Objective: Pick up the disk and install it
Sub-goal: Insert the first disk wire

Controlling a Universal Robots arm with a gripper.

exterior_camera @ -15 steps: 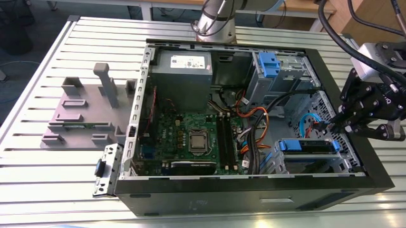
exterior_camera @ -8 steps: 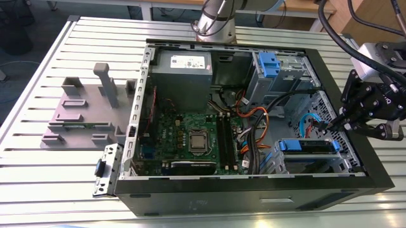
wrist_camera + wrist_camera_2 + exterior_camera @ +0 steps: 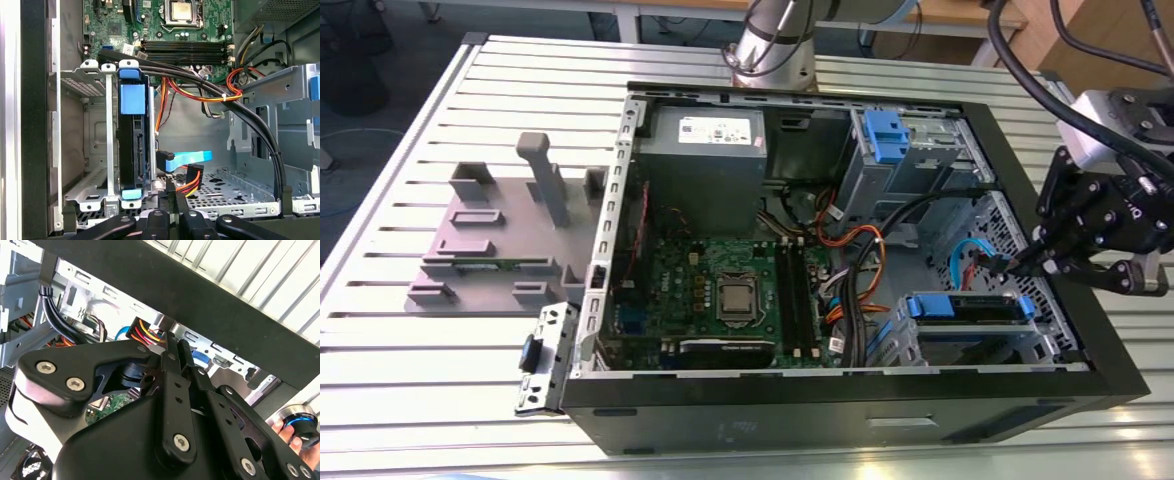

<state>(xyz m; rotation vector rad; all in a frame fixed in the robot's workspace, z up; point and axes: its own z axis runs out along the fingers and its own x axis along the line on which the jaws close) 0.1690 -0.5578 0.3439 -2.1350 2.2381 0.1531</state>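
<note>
On the slatted metal table (image 3: 440, 350), the blue-framed silver disk (image 3: 132, 145) sits in its bay, lower right of the open black computer case (image 3: 761, 420). My black pincer (image 3: 1067, 265) hovers beside it, seemingly closed on a cable's black plug; any pushing should stay square.

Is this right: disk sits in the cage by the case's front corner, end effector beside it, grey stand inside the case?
One error: the grey stand is outside the case, on the slatted table at the exterior view's left. The disk in its cage and the end effector beside it are as you say.
</note>
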